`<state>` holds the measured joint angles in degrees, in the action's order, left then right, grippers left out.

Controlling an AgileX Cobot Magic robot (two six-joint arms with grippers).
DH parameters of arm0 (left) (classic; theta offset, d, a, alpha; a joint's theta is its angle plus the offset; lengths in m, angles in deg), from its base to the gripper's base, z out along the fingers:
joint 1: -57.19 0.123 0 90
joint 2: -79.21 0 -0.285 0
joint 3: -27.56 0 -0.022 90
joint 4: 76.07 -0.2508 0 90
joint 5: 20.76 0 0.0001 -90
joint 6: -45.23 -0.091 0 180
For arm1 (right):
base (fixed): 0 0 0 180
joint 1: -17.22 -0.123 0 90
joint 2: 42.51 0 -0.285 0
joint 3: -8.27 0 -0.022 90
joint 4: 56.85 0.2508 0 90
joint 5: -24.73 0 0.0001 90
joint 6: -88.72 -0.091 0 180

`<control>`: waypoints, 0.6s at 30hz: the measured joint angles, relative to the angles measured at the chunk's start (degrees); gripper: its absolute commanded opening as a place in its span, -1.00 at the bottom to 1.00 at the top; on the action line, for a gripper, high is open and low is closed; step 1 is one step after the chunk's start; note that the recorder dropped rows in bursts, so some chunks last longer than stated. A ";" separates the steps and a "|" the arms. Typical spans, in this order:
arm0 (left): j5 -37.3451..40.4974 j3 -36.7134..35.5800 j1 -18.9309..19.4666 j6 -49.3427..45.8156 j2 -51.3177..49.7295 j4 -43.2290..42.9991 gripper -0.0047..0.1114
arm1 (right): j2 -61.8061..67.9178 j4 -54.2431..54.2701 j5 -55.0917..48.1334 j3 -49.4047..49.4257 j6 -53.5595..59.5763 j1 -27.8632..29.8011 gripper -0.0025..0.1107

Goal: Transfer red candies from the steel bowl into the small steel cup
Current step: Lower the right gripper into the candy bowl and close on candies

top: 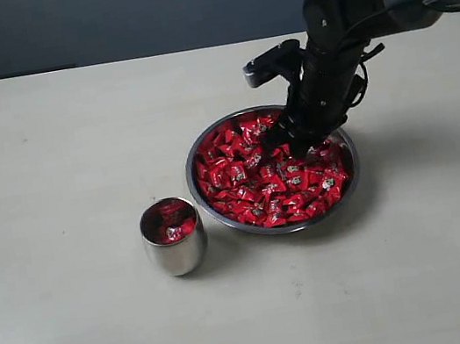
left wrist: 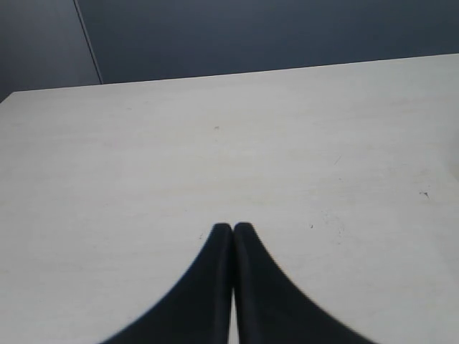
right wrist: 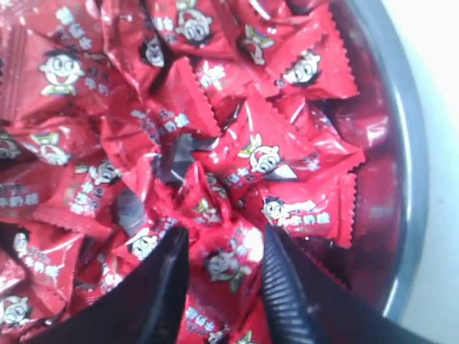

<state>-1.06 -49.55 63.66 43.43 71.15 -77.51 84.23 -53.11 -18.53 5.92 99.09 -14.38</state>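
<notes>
Here, one right gripper (right wrist: pixel 221 247) straddles one of many red candies (right wrist: pixel 233 261).

The steel bowl (top: pixel 199 192) sits upright, wide and shallow, heaped with red candies (top: pixel 254 184) in crinkled wrappers (each printed with a cartoon face). Just beside it stands the small steel cup (top: pixel 174 246), upright, holding perhaps 3 or 4 candies.

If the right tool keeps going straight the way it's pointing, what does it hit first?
The right tool points down into the steel bowl; it would likely meet the red candies piled between its open fingers first, though its exact height above them is unclear.
</notes>
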 measured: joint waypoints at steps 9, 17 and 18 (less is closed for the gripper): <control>0.00 0.00 0.00 0.00 0.00 0.00 -0.91 | -3.91 0.40 -0.25 0.00 -0.11 0.00 -0.36; 0.00 0.00 0.00 0.00 0.00 0.00 -0.91 | -3.91 0.83 -0.42 0.21 -0.11 0.00 -0.36; 0.00 0.00 0.00 0.00 0.00 0.00 -0.91 | -3.91 0.83 -0.30 0.33 -0.11 0.00 -0.36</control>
<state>-1.06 -49.55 63.66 43.43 71.15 -77.51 80.31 -52.28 -18.84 6.25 98.98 -14.38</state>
